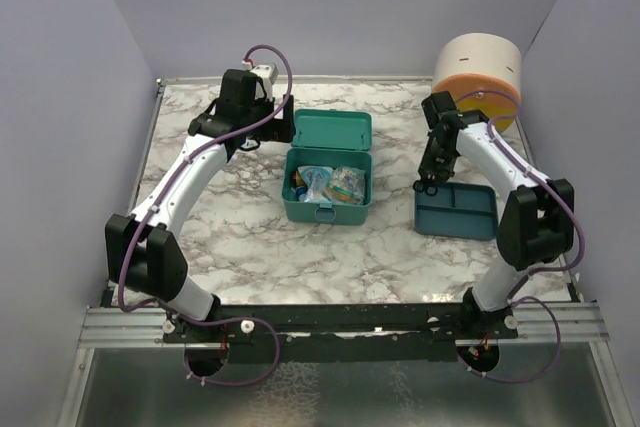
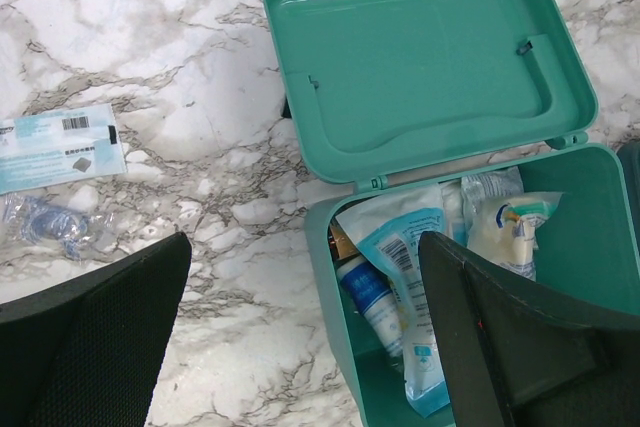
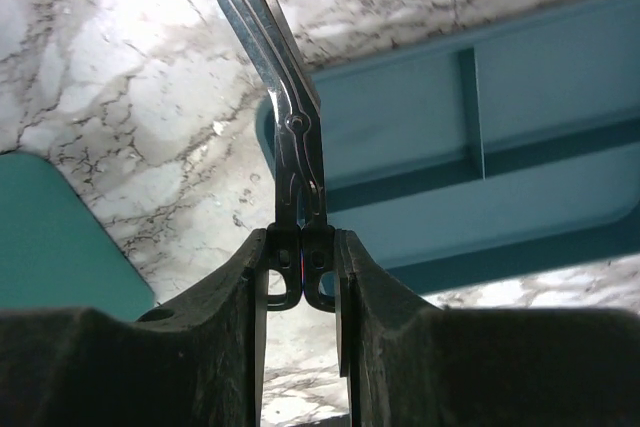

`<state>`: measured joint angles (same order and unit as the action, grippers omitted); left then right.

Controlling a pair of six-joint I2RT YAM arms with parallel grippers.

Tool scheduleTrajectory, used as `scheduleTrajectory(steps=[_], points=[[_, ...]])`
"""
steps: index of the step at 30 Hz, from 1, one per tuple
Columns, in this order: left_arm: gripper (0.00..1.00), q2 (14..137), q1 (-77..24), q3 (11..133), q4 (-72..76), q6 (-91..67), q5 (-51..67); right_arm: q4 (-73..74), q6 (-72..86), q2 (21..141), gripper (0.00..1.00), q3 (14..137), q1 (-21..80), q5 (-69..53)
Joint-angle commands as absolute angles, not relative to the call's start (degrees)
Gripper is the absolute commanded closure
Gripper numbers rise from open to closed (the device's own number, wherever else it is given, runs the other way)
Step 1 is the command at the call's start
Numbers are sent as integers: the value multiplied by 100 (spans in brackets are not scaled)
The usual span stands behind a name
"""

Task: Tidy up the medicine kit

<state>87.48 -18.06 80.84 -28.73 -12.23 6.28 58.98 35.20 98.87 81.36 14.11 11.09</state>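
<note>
Steel scissors [image 3: 288, 117] in right gripper [image 3: 300, 247]: wrist and top views.

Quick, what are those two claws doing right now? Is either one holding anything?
Left gripper: open, holding nothing.
Right gripper: closed on the handles of metal scissors.

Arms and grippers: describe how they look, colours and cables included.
The left arm and right arm have white links between bulky black joints. A thin purple cable loops along each, down to the base. The left gripper and right gripper have broad black fingers, matte with a fine grid texture. No markings show.
</note>
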Motion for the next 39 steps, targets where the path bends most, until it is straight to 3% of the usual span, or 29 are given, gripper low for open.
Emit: scheduleTrajectory(steps=[1, 13, 39], points=[[1, 8822, -1786, 8119, -2717, -1185, 799, 5991, 4617, 9370, 99, 7797, 1353, 1557], [1, 8846, -1776, 8112, -2657, -1173, 818, 5863, 6744, 8604, 99, 6795, 1239, 1841], [1, 8820, -1784, 8099, -2632, -1247, 851, 5855, 8707, 7651, 99, 5207, 754, 1426]])
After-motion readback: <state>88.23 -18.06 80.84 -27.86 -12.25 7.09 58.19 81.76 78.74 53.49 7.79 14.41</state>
